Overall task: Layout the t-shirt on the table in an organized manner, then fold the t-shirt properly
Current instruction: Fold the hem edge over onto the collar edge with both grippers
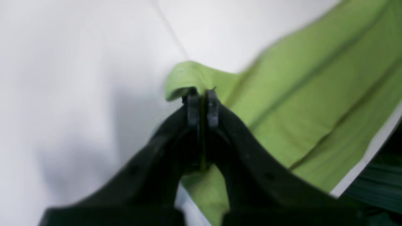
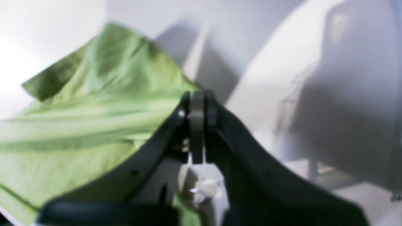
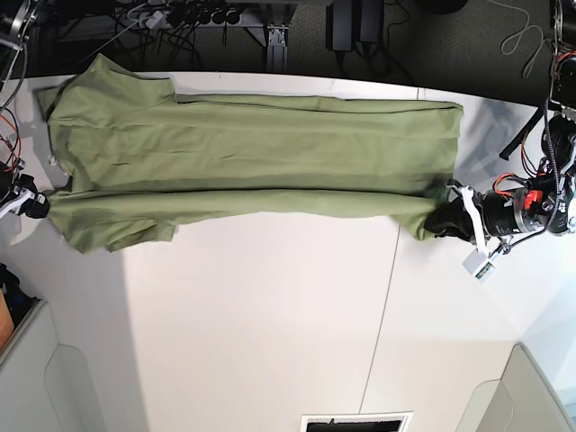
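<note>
The tabletop (image 3: 270, 342) carries the t-shirt (image 3: 252, 153), stretched along its far side. My left claw (image 1: 203, 105) and right claw (image 2: 197, 108) each pinch a shirt edge; I should pull evenly, keeping tension.

White table (image 3: 270, 342) with thin dark seams, olive-green t-shirt (image 3: 252, 162) stretched along its far edge

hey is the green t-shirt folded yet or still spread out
Spread out, not folded into a bundle. The t-shirt is stretched long across the table, with its near edge lifted between the left hand and the right hand.
</note>
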`<action>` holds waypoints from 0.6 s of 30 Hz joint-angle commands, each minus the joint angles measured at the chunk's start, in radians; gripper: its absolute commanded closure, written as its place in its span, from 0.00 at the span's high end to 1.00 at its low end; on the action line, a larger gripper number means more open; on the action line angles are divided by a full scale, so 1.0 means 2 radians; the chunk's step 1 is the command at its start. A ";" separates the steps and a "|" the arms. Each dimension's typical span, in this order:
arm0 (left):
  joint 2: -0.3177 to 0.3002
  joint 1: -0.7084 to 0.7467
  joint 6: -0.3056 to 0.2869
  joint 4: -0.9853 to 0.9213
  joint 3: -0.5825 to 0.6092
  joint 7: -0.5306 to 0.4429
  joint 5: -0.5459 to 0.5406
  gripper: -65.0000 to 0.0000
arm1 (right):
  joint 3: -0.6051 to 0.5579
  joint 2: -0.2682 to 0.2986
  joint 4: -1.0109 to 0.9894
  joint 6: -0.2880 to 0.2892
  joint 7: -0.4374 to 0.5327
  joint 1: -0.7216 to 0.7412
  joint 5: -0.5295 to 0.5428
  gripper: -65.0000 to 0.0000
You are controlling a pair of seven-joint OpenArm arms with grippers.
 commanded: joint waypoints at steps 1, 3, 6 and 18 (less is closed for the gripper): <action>-0.013 0.007 -0.004 0.021 -0.005 0.006 -0.010 0.00 | 0.003 0.014 0.023 0.003 0.007 -0.005 0.008 0.00; -0.015 0.029 -0.004 0.044 -0.005 0.019 -0.021 0.00 | 0.003 0.014 0.052 0.003 0.006 -0.028 0.013 0.00; -0.015 0.051 -0.004 0.056 -0.005 0.021 -0.021 0.00 | 0.003 0.014 0.092 0.003 0.004 -0.057 0.017 0.00; -0.013 0.091 -0.004 0.045 -0.005 0.004 0.030 0.00 | 0.074 0.014 0.190 0.003 -0.016 -0.143 0.026 0.00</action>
